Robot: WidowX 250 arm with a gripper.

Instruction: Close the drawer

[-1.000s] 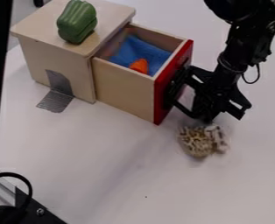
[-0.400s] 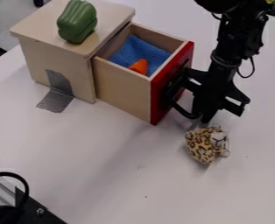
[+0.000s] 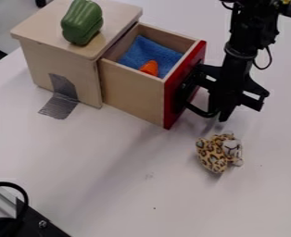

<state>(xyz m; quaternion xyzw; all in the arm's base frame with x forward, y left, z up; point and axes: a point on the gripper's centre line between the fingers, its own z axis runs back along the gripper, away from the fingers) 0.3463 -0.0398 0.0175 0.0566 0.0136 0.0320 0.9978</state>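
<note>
"Drawer (image 3: 130, 98): where is it seen?"

"It is seen pulled out from the right side of the wooden box (image 3: 42, 53), its red front (image 3: 188, 78) turned toward the gripper (image 3: 222, 106). A blue cloth (image 3: 149, 52) and an orange piece (image 3: 149, 68) are held inside."

"And the gripper?"

"It is hung just beside the red front, on the outer side. Whether it is open or closed cannot be told, nor can contact be confirmed among the dark parts."

"What is changed from the earlier frames?"

"The gripper's lower end is found slightly higher in the view than a moment ago. The red front is also shifted up a little, but the drawer is left about as far out as before. The spotted plush toy (image 3: 211, 155) is displaced slightly down and to the right from the first frame; since the second, no clear shift is seen."

"What is left in place?"

"The green pepper (image 3: 82, 23) on the box, and the grey tape (image 3: 62, 102) by which the box is joined to the surface (image 3: 104, 185)."
</note>
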